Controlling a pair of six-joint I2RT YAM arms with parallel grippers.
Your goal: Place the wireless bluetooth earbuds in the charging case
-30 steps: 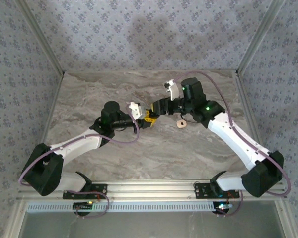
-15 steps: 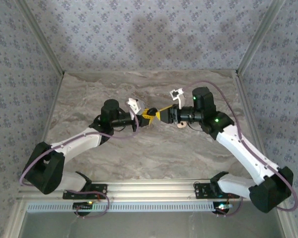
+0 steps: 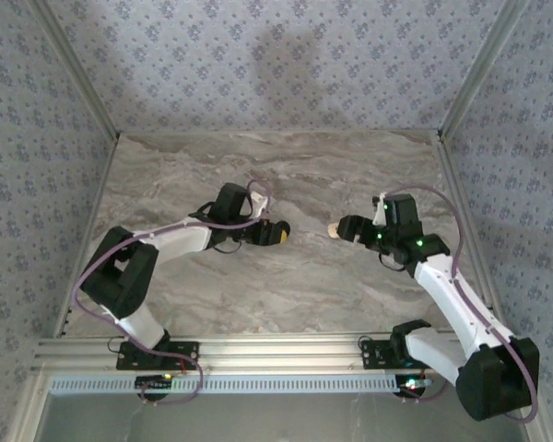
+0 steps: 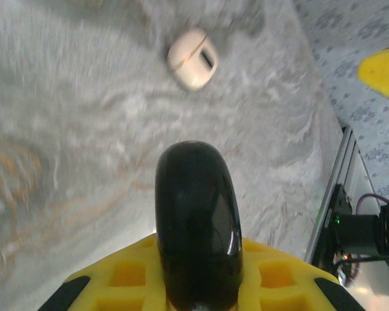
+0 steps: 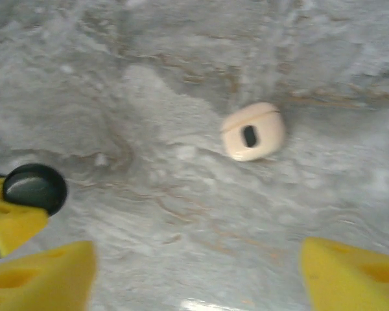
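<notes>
Left arm (image 3: 157,244) reaches in from the left across the grey marbled table (image 3: 258,304), a purple cable (image 3: 92,272) looped along it. Left gripper (image 3: 275,232) is clamped on the charging case (image 4: 196,214), a glossy round black puck held on edge. Its yellow fingers (image 4: 126,275) press in on both sides, and the upper half of the puck sticks out past the fingertips. The puck is off the table and shows a plain shiny surface with glare. Whether the earbuds sit inside it: cannot tell, it looks closed up. Ahead of the left gripper, well beyond the puck, a small beige rounded case (image 5: 253,131) lies on the table by itself. It has a thin seam line around it and one black oval mark on its face. The frames are blurred and nothing on it is readable as text. Right gripper (image 5: 194,265) is next, pointing back toward the left one. Its yellow fingers (image 5: 350,272) are spread wide apart with bare table between them and nothing gripped. The beige case sits out in front of those fingertips, roughly centred between them and apart from both. From the top view it is just off the right gripper's tip. In the right wrist view the puck and the left gripper show off to the side of the right gripper's left-hand finger, apart from it. Right arm (image 3: 452,295) runs back to the near edge, with green lights (image 3: 422,242) lit on it. Patterned blue-grey wallpaper (image 3: 258,55) surrounds the table.
</notes>
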